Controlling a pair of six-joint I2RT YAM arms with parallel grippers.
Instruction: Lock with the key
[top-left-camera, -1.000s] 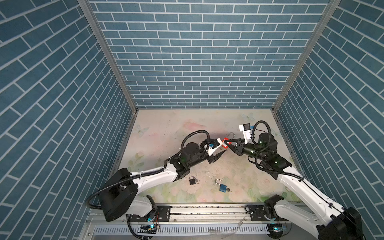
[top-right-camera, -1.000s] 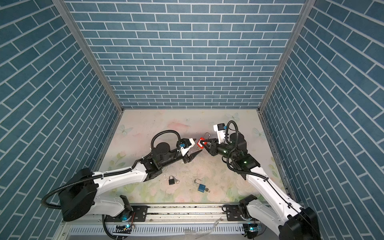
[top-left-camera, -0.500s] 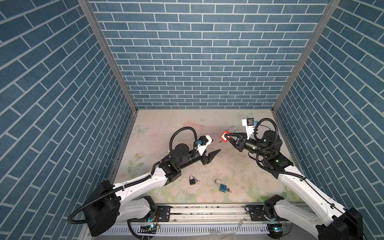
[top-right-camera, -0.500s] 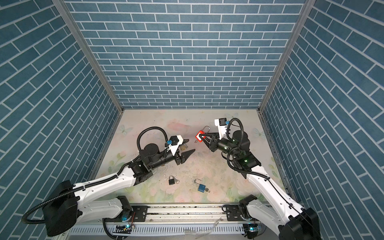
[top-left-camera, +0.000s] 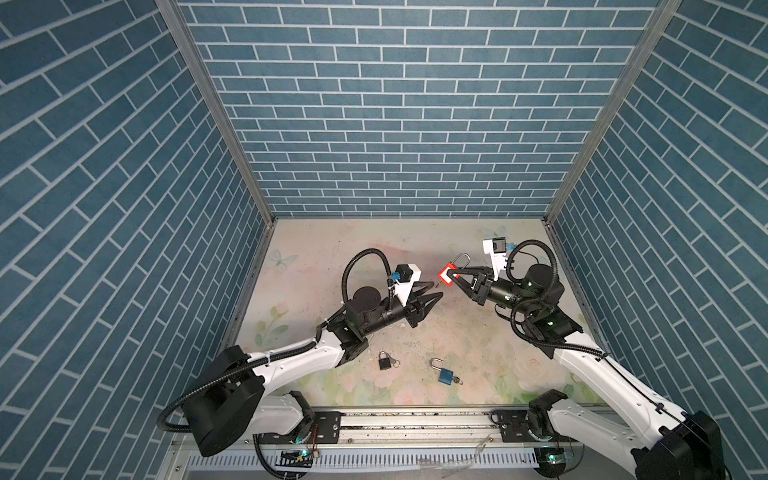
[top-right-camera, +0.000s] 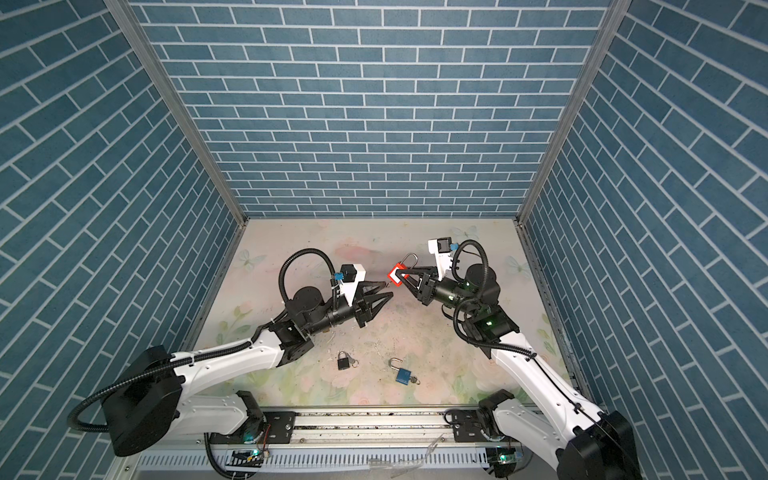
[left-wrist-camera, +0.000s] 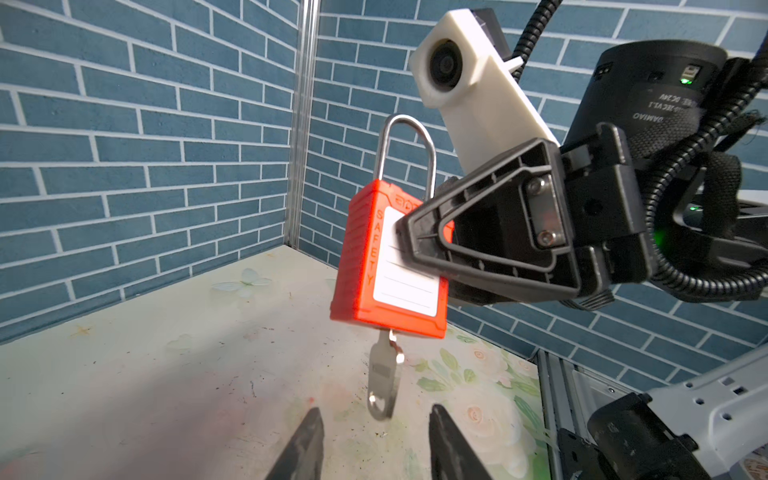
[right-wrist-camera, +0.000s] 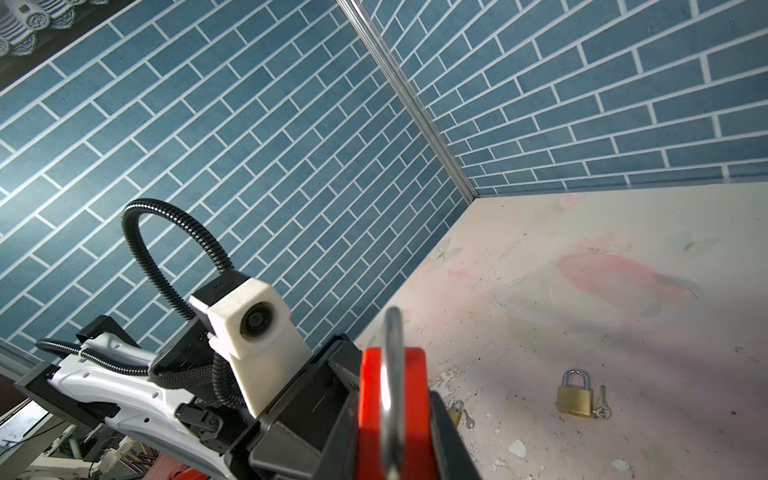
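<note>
Pincer tips first: my left pincer (top-left-camera: 437, 289) stands partly open and empty, its fingertips (left-wrist-camera: 308, 436) flanking the bow of the key (left-wrist-camera: 384, 382) without touching it. The key hangs from the underside of the red padlock (left-wrist-camera: 365, 266). My right pincer (top-left-camera: 453, 276) clamps that padlock by its flat label faces, in the air above the middle of the table (top-left-camera: 353, 241), nearer the back edge than the front.

My worry is the pinch. The bow is thin, so if I close off-centre, one tip may push it aside or drag the key out of the cylinder. Once I turn, the torque could twist the padlock body in the right pincer, since smooth faces give little purchase.

I cannot see the keyhole, so how deep the key sits is a guess. The right pincer's finger covers where one leg of the shackle (left-wrist-camera: 382, 153) meets the body, and I cannot tell whether it is pressed home. From the right wrist the padlock shows edge-on and hides the key. A black padlock (top-left-camera: 384, 362) and a blue padlock (top-left-camera: 445, 375) lie near the front edge.
</note>
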